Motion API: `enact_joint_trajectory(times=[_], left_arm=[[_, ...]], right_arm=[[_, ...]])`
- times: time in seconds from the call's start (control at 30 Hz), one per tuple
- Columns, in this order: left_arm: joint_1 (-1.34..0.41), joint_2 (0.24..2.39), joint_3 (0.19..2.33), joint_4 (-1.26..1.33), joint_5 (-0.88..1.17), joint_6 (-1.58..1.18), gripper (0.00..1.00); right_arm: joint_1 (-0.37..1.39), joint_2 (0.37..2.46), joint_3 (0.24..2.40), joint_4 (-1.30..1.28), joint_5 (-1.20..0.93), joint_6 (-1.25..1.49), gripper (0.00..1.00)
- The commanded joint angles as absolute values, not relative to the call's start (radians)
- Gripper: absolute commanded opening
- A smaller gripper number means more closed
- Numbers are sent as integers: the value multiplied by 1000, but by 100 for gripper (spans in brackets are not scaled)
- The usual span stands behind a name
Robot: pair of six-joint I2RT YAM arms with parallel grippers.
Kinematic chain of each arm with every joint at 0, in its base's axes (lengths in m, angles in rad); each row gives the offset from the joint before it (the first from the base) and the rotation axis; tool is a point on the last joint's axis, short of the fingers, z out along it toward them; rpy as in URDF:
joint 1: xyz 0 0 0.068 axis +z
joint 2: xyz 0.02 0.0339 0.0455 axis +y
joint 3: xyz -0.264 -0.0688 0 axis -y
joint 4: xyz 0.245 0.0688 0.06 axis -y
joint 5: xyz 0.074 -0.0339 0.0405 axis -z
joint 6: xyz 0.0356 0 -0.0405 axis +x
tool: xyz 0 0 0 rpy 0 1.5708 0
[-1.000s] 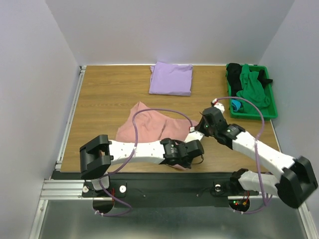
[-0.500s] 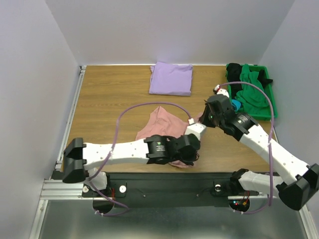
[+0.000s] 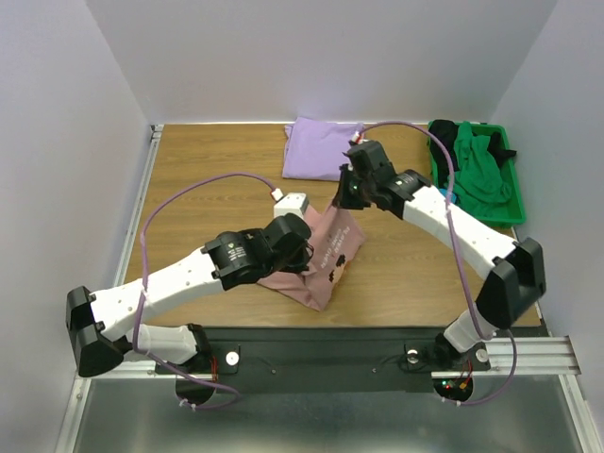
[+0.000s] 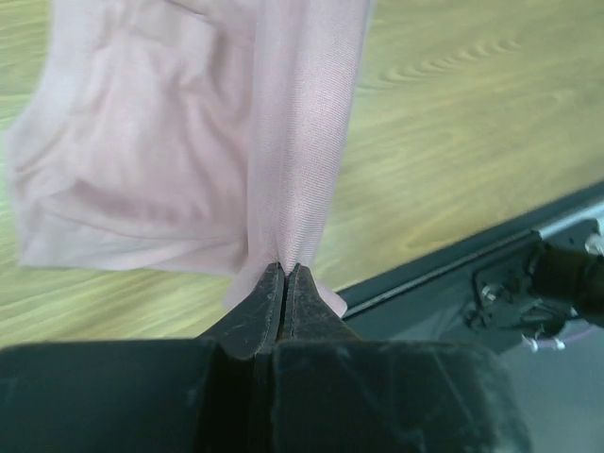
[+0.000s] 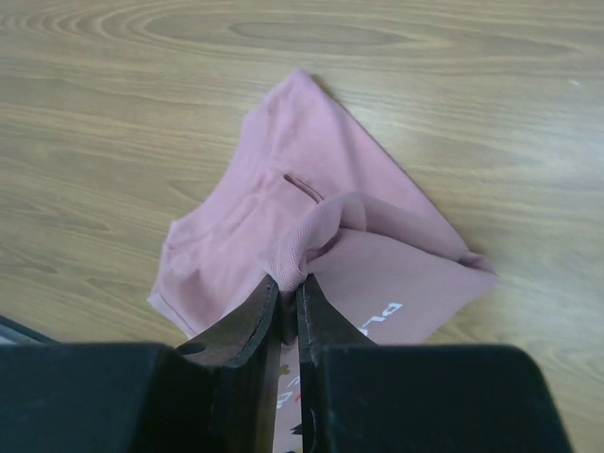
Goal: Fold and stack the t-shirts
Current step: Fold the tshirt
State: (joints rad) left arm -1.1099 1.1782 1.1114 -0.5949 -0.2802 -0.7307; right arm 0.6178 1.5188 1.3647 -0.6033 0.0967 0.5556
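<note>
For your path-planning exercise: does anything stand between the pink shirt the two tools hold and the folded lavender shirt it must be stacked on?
Nothing visible lies on the table between the pink shirt and the lavender shirt. Only the right tool, gripping the pink cloth, hangs over that gap.

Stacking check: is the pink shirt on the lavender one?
No, the pink shirt is apart from the lavender shirt, not overlapping it.

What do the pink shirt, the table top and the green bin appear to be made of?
Pink shirt: thin, matte knit cloth, likely cotton jersey; fine ribbing shows and it hangs in soft folds. Table top: wood grain with a slight sheen, possibly laminate or veneer. Green bin: probably moulded plastic, judging by its smooth, even-coloured rim.
</note>
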Motion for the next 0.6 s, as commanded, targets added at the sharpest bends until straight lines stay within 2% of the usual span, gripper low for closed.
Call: enact_joint_trajectory(times=[0.0,0.5,0.53,0.57], left_arm=[[-1052,1147,1100,-679,-305,-729,0],[-755,1269,989,-678,-328,-719,0],[-740,1282,976,-667,-325,-707,0],[-709,1290,971,-649,-302,-704,4]], right_arm=[[646,1633,1506,-499,58,518,1],[655,2026,1744,-486,20,534,0],[655,2048,1758,-486,14,537,2],[655,2065,1772,-486,11,540,9]])
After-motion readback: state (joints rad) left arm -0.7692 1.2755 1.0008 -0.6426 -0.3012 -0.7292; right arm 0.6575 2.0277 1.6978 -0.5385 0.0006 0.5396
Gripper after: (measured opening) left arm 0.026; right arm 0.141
